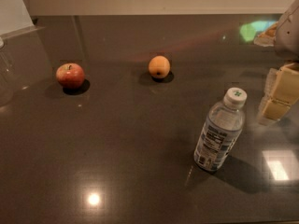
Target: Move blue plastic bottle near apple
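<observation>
The blue plastic bottle [219, 132] stands upright on the dark countertop at the right front, with its white cap and printed label showing. The apple [70, 75] is red with a short stem and sits far to the left, toward the back. My gripper [279, 97] hangs at the right edge of the view, just right of the bottle and a little behind it. It is open and empty, and it does not touch the bottle.
An orange-yellow round fruit [159, 66] sits at the back middle, between apple and bottle. A clear container [5, 71] shows at the left edge. The countertop [131, 139] ends at a pale wall at the back.
</observation>
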Action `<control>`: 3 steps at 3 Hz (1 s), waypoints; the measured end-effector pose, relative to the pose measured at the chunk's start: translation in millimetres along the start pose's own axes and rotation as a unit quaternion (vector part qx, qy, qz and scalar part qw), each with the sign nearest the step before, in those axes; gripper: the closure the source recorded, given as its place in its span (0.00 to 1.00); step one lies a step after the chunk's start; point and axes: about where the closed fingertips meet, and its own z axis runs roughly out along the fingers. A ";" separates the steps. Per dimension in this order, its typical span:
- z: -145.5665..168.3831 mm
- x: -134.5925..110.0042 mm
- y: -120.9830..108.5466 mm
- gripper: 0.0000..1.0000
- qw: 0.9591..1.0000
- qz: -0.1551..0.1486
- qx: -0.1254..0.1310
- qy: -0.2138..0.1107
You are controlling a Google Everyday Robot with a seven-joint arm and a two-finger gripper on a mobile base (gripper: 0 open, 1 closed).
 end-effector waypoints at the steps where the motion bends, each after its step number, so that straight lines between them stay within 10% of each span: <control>1: 0.0 0.0 0.0 0.00 1.000 0.000 0.000 0.000; 3: 2.5 -3.1 31.6 0.00 0.997 -0.029 -0.045 -0.063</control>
